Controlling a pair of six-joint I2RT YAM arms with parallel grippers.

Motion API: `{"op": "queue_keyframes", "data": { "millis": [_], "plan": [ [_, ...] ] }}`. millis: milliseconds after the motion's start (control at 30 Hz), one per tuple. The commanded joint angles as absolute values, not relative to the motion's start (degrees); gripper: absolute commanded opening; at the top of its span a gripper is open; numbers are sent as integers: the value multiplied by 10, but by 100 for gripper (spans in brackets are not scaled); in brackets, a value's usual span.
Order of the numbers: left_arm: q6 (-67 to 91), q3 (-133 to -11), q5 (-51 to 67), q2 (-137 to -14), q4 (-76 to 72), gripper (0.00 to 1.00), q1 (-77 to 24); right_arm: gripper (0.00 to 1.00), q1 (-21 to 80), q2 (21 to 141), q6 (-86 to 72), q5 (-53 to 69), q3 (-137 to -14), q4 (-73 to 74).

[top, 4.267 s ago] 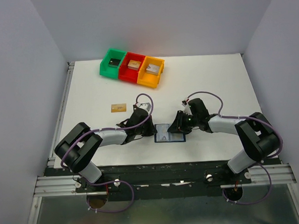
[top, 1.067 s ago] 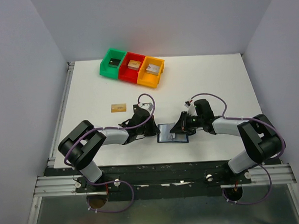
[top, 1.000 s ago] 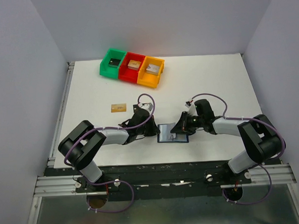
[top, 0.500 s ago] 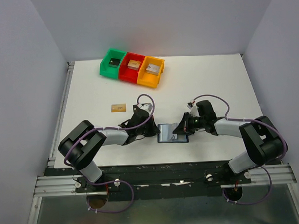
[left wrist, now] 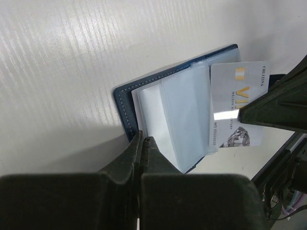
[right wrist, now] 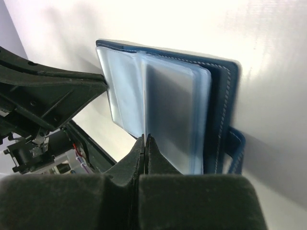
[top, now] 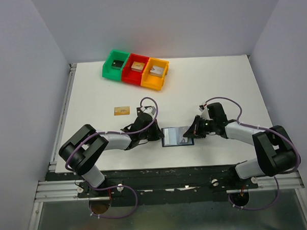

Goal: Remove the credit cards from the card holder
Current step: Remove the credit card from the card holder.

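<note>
Presently: holder point(top: 176, 136) open on tabletop point(top: 218, 86). Left tool point(left wrist: 143, 139) shut on its edge; right tool point(right wrist: 145, 138) shut on pale card point(left wrist: 237, 103), half out. Card light, stiff, slick; I'd pinch its free end.

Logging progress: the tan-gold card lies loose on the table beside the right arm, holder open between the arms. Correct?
No: the top external view shows the tan-gold card beside the left arm, not the right. The card holder does lie open between the arms.
</note>
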State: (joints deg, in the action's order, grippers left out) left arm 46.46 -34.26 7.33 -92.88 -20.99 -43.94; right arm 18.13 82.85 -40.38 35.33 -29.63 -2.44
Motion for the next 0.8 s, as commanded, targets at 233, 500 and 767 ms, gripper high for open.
{"op": "queue_keyframes", "data": {
  "millis": [233,500,767],
  "plan": [
    [451,-309,46,-902,-128,0,-439,0,170,713,-342,273,-347,148],
    [405,-343,33,-803,-72,32,-439,0,171,625,-288,293,-380,194],
    [381,-315,64,-612,-99,84,-432,0,213,594,-243,437,-412,180]
  ]
}}
